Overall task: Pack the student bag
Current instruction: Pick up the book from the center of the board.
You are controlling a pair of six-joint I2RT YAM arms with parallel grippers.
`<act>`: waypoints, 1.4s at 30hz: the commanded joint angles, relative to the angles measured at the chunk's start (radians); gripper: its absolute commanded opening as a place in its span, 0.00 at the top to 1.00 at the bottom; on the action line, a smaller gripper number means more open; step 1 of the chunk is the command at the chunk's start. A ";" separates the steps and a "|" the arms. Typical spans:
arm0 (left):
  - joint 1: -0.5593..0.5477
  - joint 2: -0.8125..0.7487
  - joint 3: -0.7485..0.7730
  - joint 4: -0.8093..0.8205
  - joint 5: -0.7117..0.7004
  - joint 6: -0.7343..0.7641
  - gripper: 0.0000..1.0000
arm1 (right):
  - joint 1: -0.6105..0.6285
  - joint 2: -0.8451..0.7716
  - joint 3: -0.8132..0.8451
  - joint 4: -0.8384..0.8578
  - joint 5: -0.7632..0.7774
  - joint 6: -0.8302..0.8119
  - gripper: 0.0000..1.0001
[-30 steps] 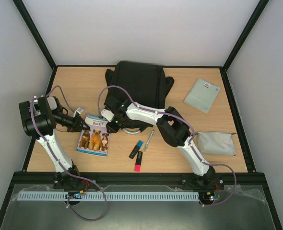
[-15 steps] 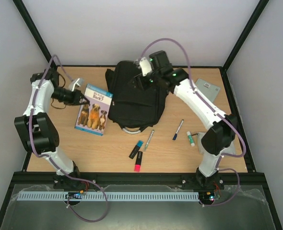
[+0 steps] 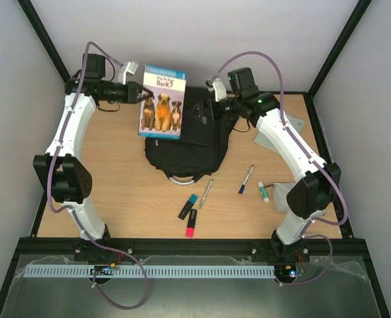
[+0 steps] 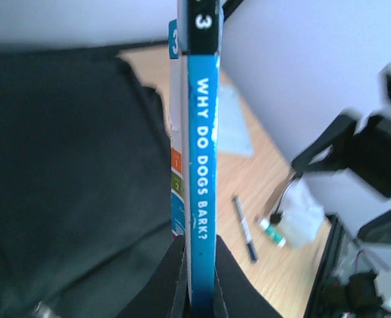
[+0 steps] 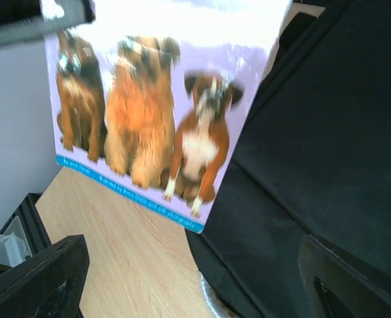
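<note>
One item underway: left gripper (image 3: 137,93) clamped on dog book (image 3: 161,103), held up over student bag (image 3: 189,142) at table's (image 3: 116,172) far middle. Right gripper (image 3: 205,109) jaws apart, hovering above bag. Nothing visibly packed yet; pens (image 3: 206,193), highlighters (image 3: 188,207) and glue stick (image 3: 264,192) lying loose.

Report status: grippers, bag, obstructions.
Left gripper shut on dog book, held above student bag. Right gripper open, empty, over bag. Pens lie clear, near side.

The book (image 3: 161,101), clamped in the left claw (image 3: 140,95), hangs over the far left of the student bag (image 3: 189,149) and blocks approach there. The right claw (image 3: 201,111), jaws wide, occupies the far right. A grey pen (image 3: 206,193) and a blue highlighter (image 3: 188,206) obstruct the near side. Bare worktop (image 3: 109,165) left of the student bag gives passage.
</note>
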 commanded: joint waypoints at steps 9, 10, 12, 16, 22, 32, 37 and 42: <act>-0.002 0.021 -0.079 0.351 0.469 -0.265 0.98 | -0.015 -0.025 -0.049 -0.018 -0.040 0.072 0.05; -0.002 0.008 -0.103 0.353 0.493 -0.261 0.98 | -0.018 -0.020 -0.049 -0.017 -0.045 0.077 0.05; -0.002 -0.015 -0.158 0.347 0.515 -0.247 0.98 | -0.026 -0.004 -0.044 -0.014 -0.079 0.082 0.03; -0.001 -0.062 -0.243 0.318 0.533 -0.215 0.98 | -0.029 0.033 -0.019 -0.044 -0.202 -0.007 0.01; 0.025 -0.083 -0.348 0.314 0.675 -0.243 0.98 | -0.030 0.078 0.011 -0.078 -0.259 -0.041 0.01; 0.053 -0.076 -0.371 0.230 0.713 -0.164 0.98 | -0.025 0.165 -0.027 0.104 -0.512 0.173 0.01; 0.055 -0.069 -0.378 0.231 0.713 -0.164 0.98 | -0.007 0.195 0.004 0.122 -0.508 0.175 0.01; 0.055 -0.043 -0.342 0.228 0.713 -0.163 0.98 | 0.029 0.220 0.014 0.128 -0.499 0.157 0.00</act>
